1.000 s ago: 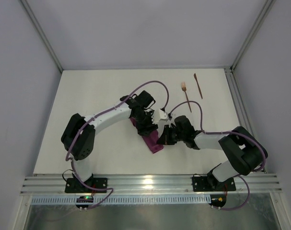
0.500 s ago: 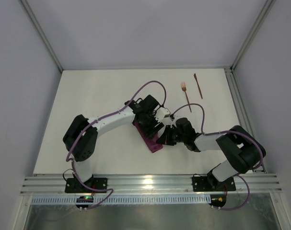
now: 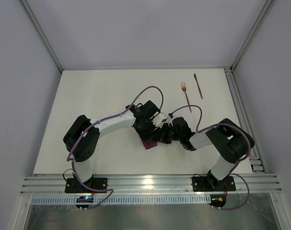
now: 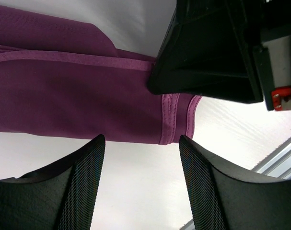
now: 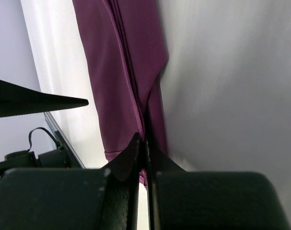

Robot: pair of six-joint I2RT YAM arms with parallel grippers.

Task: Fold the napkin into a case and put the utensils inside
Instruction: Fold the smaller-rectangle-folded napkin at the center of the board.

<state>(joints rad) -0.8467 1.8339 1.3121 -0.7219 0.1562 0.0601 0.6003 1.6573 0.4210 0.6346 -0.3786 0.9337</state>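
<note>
Jaws of the left gripper (image 4: 141, 140) stand apart over the napkin (image 4: 64, 96), its long axis crossing the frame left to right, while the right gripper (image 5: 145, 140) pinches its fold.

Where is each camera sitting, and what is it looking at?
Top: above and behind, looking down at the table; the left arm, right arm, fork and knife show.
Left wrist: on the left arm, looking past the open left gripper at the napkin; part of the right arm shows too.
Right wrist: on the right arm, looking along the right gripper, shut on the napkin.
Shared: all three views see the napkin.
</note>
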